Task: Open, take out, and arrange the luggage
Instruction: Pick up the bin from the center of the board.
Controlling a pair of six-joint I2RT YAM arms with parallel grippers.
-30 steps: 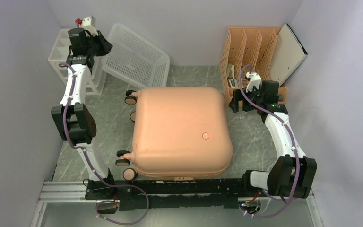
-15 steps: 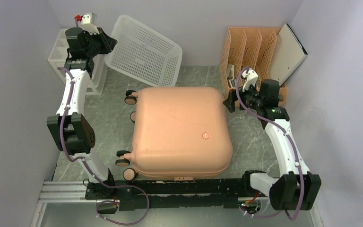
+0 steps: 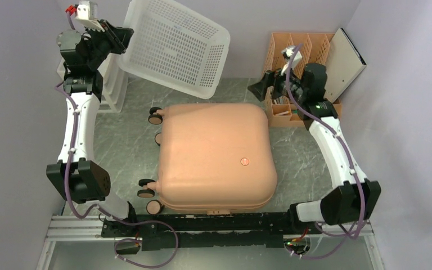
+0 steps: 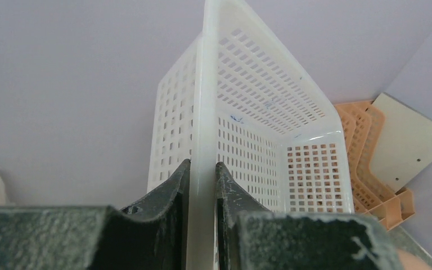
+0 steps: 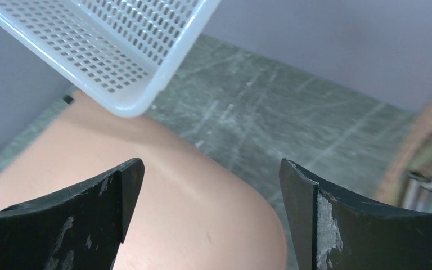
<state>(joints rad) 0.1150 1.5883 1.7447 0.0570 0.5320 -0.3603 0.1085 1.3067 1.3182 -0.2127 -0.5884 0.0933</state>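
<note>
The luggage, a salmon-pink hard-shell suitcase, lies flat and closed in the middle of the table, its black wheels to the left; its far right corner fills the lower right wrist view. My left gripper is raised at the far left, shut on the rim of a white perforated basket, which hangs tilted in the air above the table's far side. My right gripper stands open above the suitcase's far right corner, holding nothing, its fingertips wide apart.
An orange-tan slotted file rack stands at the back right with a pale board leaning on it. A white drawer unit sits behind the left arm. The basket's low corner hangs above the suitcase's far edge.
The left arm has lifted the basket up off the table and tilted it. The right arm has risen and swung back and left toward the basket, its jaws still open.
</note>
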